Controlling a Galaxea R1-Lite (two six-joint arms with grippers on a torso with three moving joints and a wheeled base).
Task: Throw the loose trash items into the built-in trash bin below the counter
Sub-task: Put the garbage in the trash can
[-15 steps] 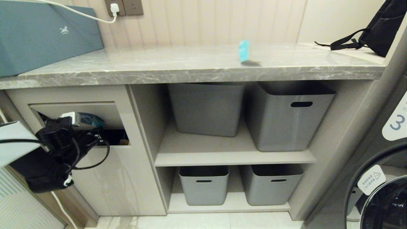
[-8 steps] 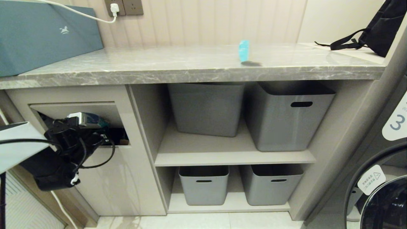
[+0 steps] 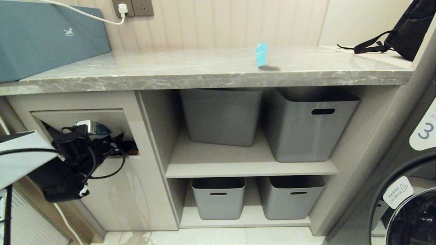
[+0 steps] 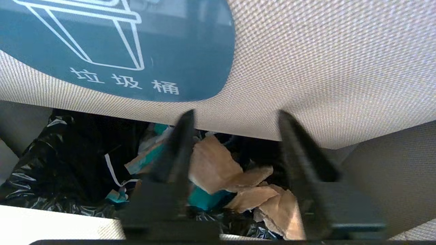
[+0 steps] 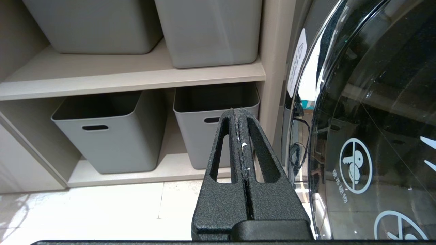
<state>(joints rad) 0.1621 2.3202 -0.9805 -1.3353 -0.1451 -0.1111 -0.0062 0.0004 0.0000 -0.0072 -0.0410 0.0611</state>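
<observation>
Grey veined marble forms a long counter (image 3: 211,68) across a laundry nook with pale panelled walls, over beige cabinetry; a washing machine door (image 3: 412,211) shows at the right edge, a black backpack (image 3: 408,30) at the counter's far right and a long teal box (image 3: 47,37) at its left. Four grey plastic tubs (image 3: 306,126) sit on two open shelves under the counter. Left of them is the built-in trash bin (image 3: 112,190), its flap (image 4: 306,61) with the blue badge pushed inward at the bottom. The left gripper (image 3: 114,144) reaches into that opening; its fingers (image 4: 180,143) stand apart and hold nothing. In the left wrist view, torn cardboard scraps (image 4: 218,166), brown with cyan showing, lie jumbled on the black liner (image 4: 51,170) inside the bin, below and between the fingers, with no clear direction to their lie. One more scrap (image 3: 261,53) stands upright on the counter, cyan face forward, long axis vertical, well apart from the bin. Compared with a second ago, the left gripper has gone from clenched to released and sits slightly deeper in the opening; the counter scrap has not moved. The right gripper (image 5: 240,112) hangs low near the washing machine, fingers pressed together and empty.
</observation>
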